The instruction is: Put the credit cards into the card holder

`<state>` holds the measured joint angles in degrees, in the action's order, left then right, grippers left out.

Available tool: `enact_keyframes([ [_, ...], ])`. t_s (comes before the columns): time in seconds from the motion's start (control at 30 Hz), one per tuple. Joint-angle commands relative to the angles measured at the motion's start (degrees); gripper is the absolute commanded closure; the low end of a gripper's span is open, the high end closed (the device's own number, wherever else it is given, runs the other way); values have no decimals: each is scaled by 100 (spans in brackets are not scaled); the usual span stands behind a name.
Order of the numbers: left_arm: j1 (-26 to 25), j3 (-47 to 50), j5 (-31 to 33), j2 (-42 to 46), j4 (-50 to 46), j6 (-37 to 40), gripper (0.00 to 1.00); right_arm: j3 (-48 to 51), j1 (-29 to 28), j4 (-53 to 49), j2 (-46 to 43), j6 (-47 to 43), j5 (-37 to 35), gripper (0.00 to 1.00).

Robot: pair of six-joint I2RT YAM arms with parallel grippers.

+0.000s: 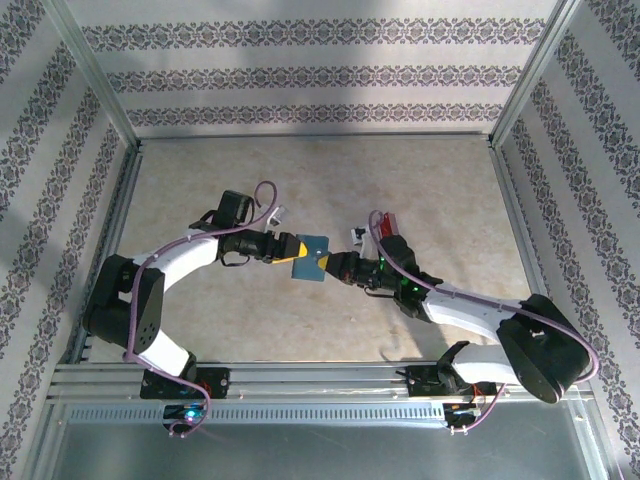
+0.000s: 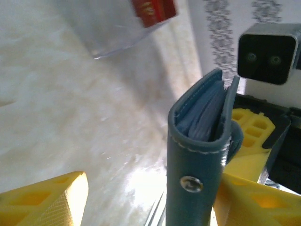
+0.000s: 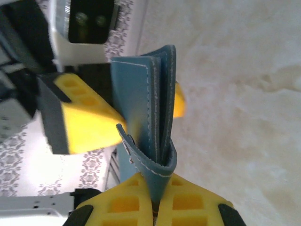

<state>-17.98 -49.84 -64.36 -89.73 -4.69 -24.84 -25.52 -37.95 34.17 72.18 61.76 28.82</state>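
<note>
Card holder held folded and on edge above mid-table, between two pincers.
Nearest, the right gripper is clamped tight on its end from four o'clock. Its length runs toward ten o'clock, where the left gripper straddles it, jaws wide, gripping nothing. Farther off, at two o'clock, waits a red credit card.

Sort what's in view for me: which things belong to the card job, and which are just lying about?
Job:
teal card holder, pinched in the right hand
left hand, open around it
red credit card on the table

Lying about:
clear plastic box holding that card
</note>
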Motion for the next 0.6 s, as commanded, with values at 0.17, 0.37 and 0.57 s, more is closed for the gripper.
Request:
enact_keyframes([
  [0.17,-98,348,-1290,69,2708,-1783,50,-17,182,731,-108,160,194,97],
  [0.37,-131,484,-1185,268,2255,-1844,72,147,343,824,-53,298,113,97],
  [0.57,-127,454,-934,217,1834,-1779,100,178,337,781,144,269,273,87],
])
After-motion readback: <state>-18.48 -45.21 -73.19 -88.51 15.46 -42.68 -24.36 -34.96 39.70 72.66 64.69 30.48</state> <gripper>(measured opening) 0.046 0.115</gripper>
